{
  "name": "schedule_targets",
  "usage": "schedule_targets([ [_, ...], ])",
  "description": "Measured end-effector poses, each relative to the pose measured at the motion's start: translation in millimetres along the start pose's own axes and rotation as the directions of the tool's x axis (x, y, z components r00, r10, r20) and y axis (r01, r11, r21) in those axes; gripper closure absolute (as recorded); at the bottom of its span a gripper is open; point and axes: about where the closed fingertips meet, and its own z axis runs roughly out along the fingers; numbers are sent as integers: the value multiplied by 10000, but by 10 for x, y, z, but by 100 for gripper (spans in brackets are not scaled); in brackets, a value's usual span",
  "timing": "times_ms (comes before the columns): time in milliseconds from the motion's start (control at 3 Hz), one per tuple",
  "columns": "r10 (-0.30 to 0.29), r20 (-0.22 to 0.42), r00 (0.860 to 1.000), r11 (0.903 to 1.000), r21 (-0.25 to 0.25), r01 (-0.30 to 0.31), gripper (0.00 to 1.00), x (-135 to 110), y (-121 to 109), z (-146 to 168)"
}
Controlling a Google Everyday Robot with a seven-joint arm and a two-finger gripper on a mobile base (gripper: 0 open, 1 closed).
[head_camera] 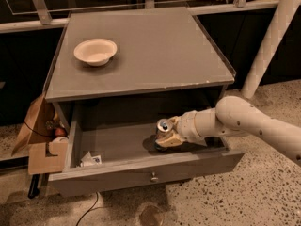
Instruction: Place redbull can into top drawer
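The top drawer is pulled open under the grey cabinet, with a small round knob on its front. The redbull can stands upright inside the drawer, right of centre, with its silver pull-tab top showing. My gripper reaches in from the right on a white arm and is opening at the redbull can, its tan fingers by the can's lower body. The can's base is at or just above the drawer floor.
A cream-white bowl sits on the cabinet top at the back left. A small white packet lies in the drawer's front left corner. Cardboard boxes stand left of the cabinet. A white post stands at the right.
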Motion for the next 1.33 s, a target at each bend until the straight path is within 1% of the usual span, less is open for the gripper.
schedule_targets([
  [667, 0, 0, 10000, 10000, -1, 0, 12, 0, 0, 1],
  [1000, -1, 1, 10000, 10000, -3, 1, 0, 0, 1, 1],
  [1333, -1, 1, 10000, 10000, -3, 1, 0, 0, 1, 1],
])
